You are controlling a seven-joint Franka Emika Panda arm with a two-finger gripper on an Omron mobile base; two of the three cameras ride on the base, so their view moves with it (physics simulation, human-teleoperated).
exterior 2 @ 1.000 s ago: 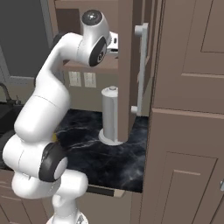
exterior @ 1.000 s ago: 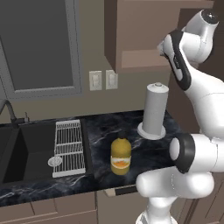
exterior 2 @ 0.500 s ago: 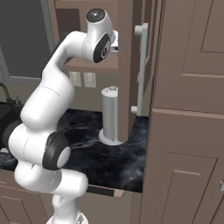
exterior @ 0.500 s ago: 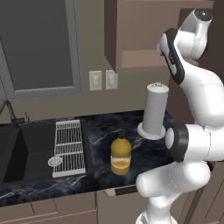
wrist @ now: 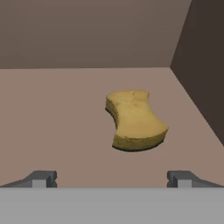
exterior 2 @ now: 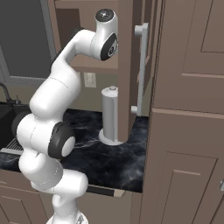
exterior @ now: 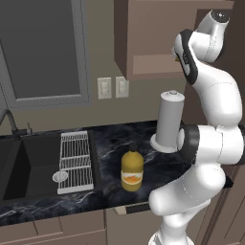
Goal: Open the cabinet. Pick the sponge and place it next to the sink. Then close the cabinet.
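**Open wall cabinet, sponge on shelf, jaws spread**

Cabinet (exterior 2: 131, 65): brown wood, door swung out edge-on toward the right base camera, long silver bar handle (exterior 2: 141, 70) upright on it. From the left base view the interior is partly hidden behind the arm's upper links. In the hand view the inside reads as a flat matte brown shelf, a plain back wall ahead of the gripper and a darker side wall to its right; the shelf's left end is cut off by the frame.

Sink (exterior: 33, 162): black recessed basin, well below and to the left of the gripper, its left part cut off at the frame edge. A white wire rack (exterior: 75, 160) lies along its right side; only part of a dark curved faucet shows.

Paper towel roll (exterior: 170, 119): grey upright cylinder on a round base, on the dark marbled counter (exterior: 110, 143) beneath the cabinet.

Bottle (exterior: 132, 171): rounded, yellow-orange, dark cap, standing on the counter.

Sponge (wrist: 134, 119): yellow-tan, porous, waisted block with a thin dark underside, lying flat on the shelf just ahead of the gripper and slightly right of its centre line, untouched.

Gripper (wrist: 111, 178): two small grey fingertips (wrist: 41, 178) set wide apart, nothing between them.
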